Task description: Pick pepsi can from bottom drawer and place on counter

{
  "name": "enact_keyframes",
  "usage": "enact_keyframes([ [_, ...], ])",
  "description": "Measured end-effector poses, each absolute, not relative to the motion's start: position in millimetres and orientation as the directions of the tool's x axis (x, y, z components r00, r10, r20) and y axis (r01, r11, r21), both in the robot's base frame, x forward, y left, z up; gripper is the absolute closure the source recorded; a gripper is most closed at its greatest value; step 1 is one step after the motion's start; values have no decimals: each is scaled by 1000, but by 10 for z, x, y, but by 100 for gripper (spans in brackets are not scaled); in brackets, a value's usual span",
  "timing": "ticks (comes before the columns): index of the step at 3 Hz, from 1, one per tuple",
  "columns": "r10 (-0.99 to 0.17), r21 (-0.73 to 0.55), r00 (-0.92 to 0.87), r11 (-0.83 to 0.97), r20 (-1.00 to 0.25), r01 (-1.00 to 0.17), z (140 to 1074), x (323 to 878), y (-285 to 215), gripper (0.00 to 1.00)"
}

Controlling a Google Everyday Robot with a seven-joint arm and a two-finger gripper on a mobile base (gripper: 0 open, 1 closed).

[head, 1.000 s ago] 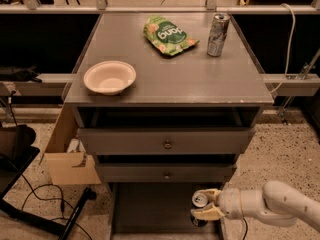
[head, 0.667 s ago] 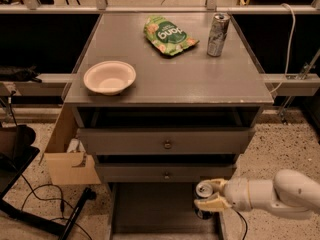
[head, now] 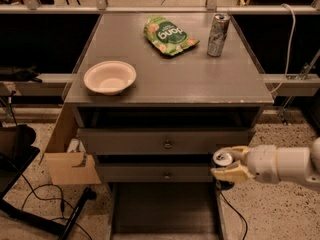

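**A:** The room has a speckled stone floor (head: 280,214), and in the middle stands a grey drawer cabinet. Its flat matte grey top is the table (head: 190,79). What is on it?

**B:** A round white bowl (head: 109,77) sits at the left front. A green snack bag (head: 169,34) lies at the back, and a tall slim silver-grey patterned can (head: 218,28) is at the back right. The right front part of the table is bare.

**A:** Where is the tool?

**B:** The beige two-finger tool (head: 224,164) comes in from the right on a white arm. It is low, in front of the cabinet, level with the lower of the two grey drawers with round knobs (head: 166,175). Its fingers are closed around the short pepsi can (head: 222,158), one above and one below in this view. Mostly the round silver top shows, because the fingers cover the body.

**A:** So the can is out of the wide shallow grey bottom drawer (head: 165,209)?

**B:** I judge so. It is held above the right wall of that drawer, which is open and shows only its dark floor.

**A:** Which relation matters for the coming move?

**B:** The table lies above the tool and further back. Its front edge overhangs between them, so I think the can must rise in front of that edge before it goes inward. The silver top faces the camera, so the long axis looks well tilted, which is not good for setting it down. The bare right front corner is the nearest free place, well apart from the slim can.
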State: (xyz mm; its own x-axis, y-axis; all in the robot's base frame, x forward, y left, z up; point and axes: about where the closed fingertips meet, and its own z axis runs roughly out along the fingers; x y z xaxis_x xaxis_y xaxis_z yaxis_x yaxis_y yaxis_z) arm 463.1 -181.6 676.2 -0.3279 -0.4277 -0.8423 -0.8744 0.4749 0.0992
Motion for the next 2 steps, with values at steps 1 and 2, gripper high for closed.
enact_keyframes([
  [1,-433,87,-319,475,-843,-876,6832,4648,-1815,100],
  [2,-413,103,-317,463,-854,-880,6950,4747,-1747,100],
])
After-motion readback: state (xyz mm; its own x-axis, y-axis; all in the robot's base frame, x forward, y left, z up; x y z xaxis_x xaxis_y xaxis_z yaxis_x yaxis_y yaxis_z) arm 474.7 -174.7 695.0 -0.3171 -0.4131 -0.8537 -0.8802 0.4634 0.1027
